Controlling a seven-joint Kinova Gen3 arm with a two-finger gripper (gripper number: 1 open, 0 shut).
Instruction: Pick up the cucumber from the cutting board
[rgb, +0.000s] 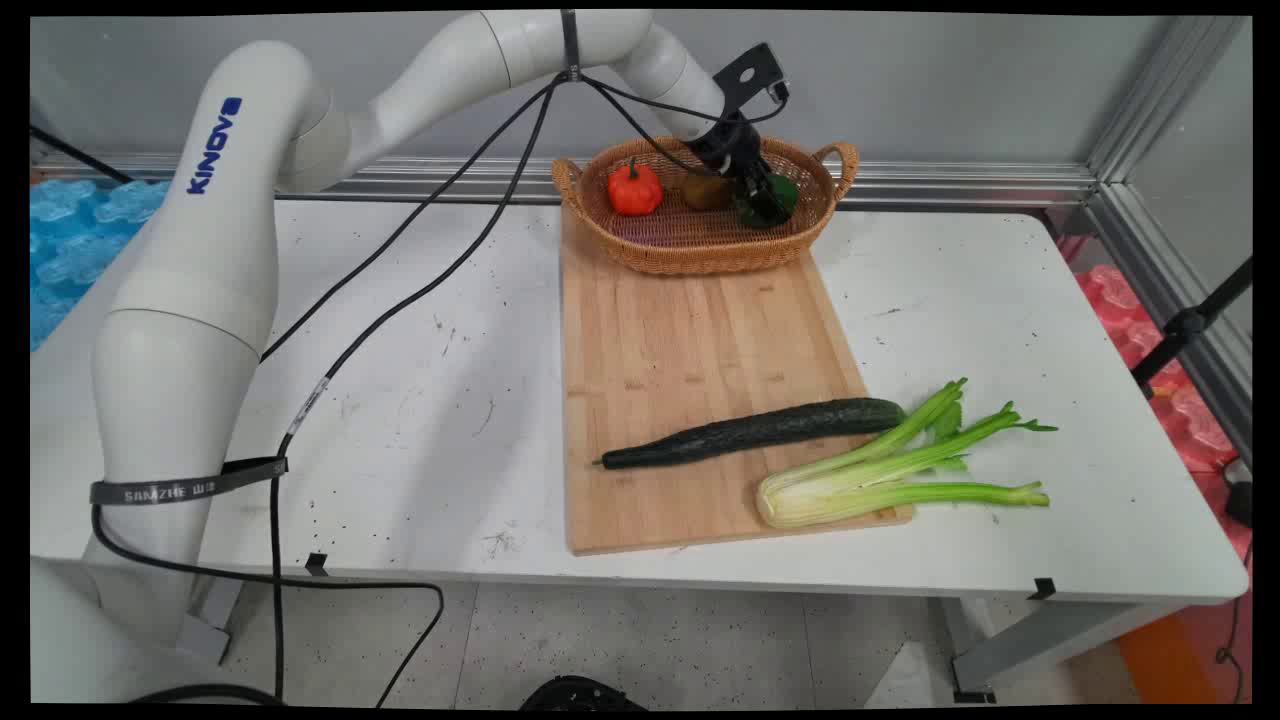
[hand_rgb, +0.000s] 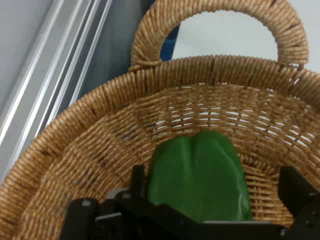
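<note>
Gripper (rgb: 762, 200) reaches down into the wicker basket (rgb: 640, 250) at the far end of the wooden cutting board (rgb: 690, 340), its two fingers spread apart on either side of a green bell pepper (rgb: 785, 190). In the hand view the green pepper (hand_rgb: 200, 175) lies between the fingers (hand_rgb: 137, 180), with visible space on one side, so the jaws stand open around it rather than pressed on it; whether either finger touches the pepper cannot be told. The pepper lies at the right end of the basket's inside, near the right handle (rgb: 840, 160). To its left in the basket sits a brownish round fruit (rgb: 705, 190), partly hidden by the gripper, and further left a small orange pumpkin (rgb: 635, 188) with a green stem. On the near part of the board a long dark green cucumber (rgb: 750, 432) lies slantwise, its right end just beside a bunch of celery (rgb: 880, 475), whose pale base rests on the board's near right corner while its leafy stalks reach out to the right over the white table (rgb: 420, 400). Black cables (rgb: 400, 290) hang from the arm over the table's left side.
</note>
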